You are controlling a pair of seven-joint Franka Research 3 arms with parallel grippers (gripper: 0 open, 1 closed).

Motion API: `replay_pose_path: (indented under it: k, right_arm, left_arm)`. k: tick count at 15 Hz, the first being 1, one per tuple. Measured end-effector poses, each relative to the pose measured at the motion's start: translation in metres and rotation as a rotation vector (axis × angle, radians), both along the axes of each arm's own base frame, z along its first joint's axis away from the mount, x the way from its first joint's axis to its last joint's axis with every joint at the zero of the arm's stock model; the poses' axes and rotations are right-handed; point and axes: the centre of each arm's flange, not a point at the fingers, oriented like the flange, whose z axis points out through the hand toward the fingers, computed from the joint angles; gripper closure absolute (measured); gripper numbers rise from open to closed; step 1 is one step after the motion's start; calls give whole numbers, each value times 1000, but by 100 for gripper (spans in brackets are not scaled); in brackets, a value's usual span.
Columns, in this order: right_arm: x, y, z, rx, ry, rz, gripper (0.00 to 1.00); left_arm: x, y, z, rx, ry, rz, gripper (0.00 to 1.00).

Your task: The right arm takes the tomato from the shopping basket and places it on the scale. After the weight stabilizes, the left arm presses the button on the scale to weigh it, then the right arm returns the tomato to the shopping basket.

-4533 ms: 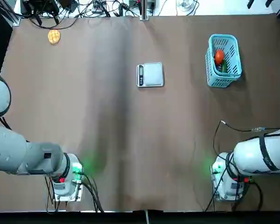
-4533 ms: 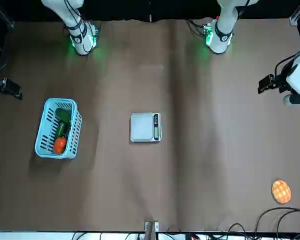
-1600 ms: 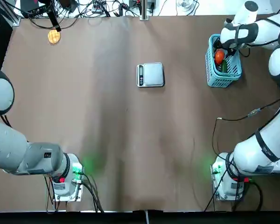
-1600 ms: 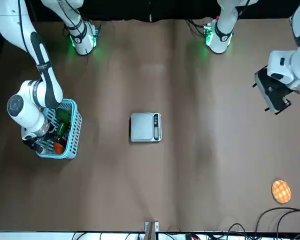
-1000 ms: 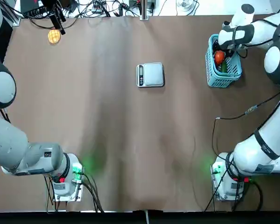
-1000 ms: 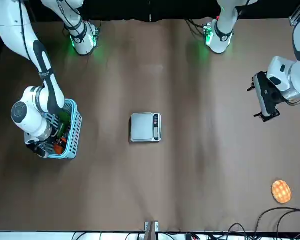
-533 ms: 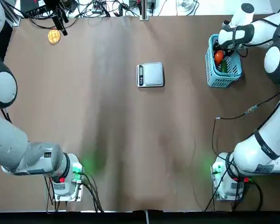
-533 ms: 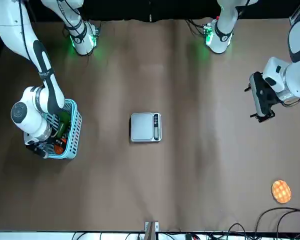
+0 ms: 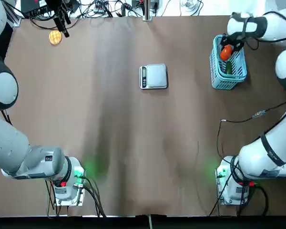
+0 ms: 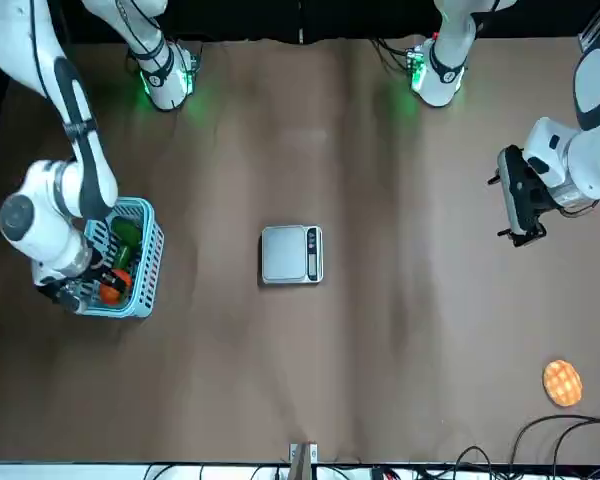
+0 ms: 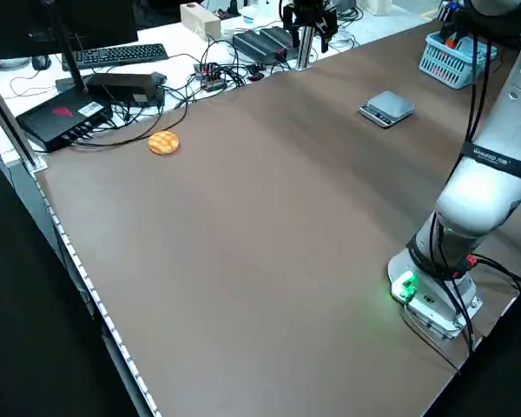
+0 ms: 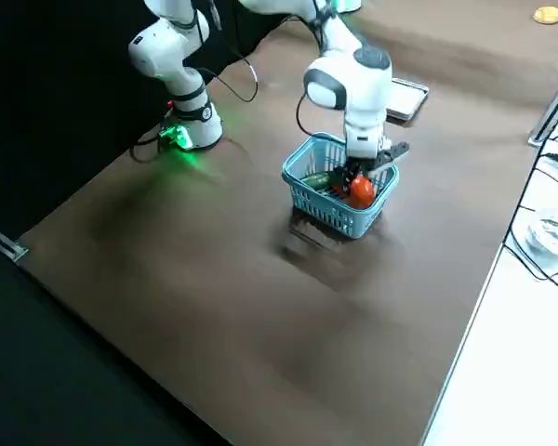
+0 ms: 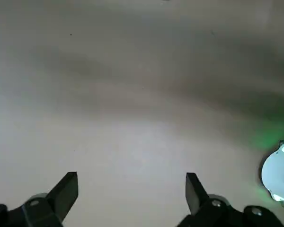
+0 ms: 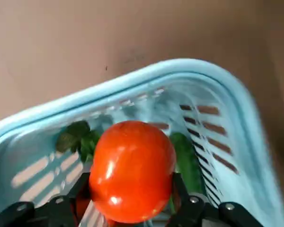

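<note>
My right gripper [image 14: 132, 208] is shut on the orange-red tomato [image 14: 131, 170], which hangs at about rim height over the light-blue shopping basket [image 14: 132, 85]. Seen from above, the tomato [image 9: 225, 52] is over the basket's [image 9: 224, 85] far end, at the table's far right. The silver scale [image 9: 156, 76] lies bare at the middle of the far half, display strip toward the left arm's side. My left gripper [image 13: 132, 189] is open and holds nothing; it hovers above the far left of the table [image 10: 504, 207], well away from the scale [image 10: 285, 254].
A green vegetable [image 14: 187, 158] lies in the basket under the tomato. A yellow-orange waffle-like disc [image 9: 55, 37] sits at the far left corner, near the left gripper. Cables and boxes line the far table edge [image 11: 243, 43].
The right gripper has closed on the tomato and lifted it from inside the basket to rim height. The left gripper came in over the far left and has barely moved lately.
</note>
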Motion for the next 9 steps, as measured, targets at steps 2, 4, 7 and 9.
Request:
replay_pose_path:
  k: [2, 4, 7, 9]
  right_arm:
    - [-7, 0, 36, 2, 8, -2, 27]
    - [-18, 2, 70, 5, 19, -1, 27]
    - [-33, 26, 109, 10, 40, 71, 27]
    - [-38, 63, 119, 12, 42, 153, 27]
  left_arm:
    - [0, -1, 0, 0, 0, -2, 0]
    - [0, -1, 0, -1, 0, -7, 0]
    - [0, -3, 0, -2, -1, -16, 0]
    - [0, -5, 0, -3, -1, -22, 0]
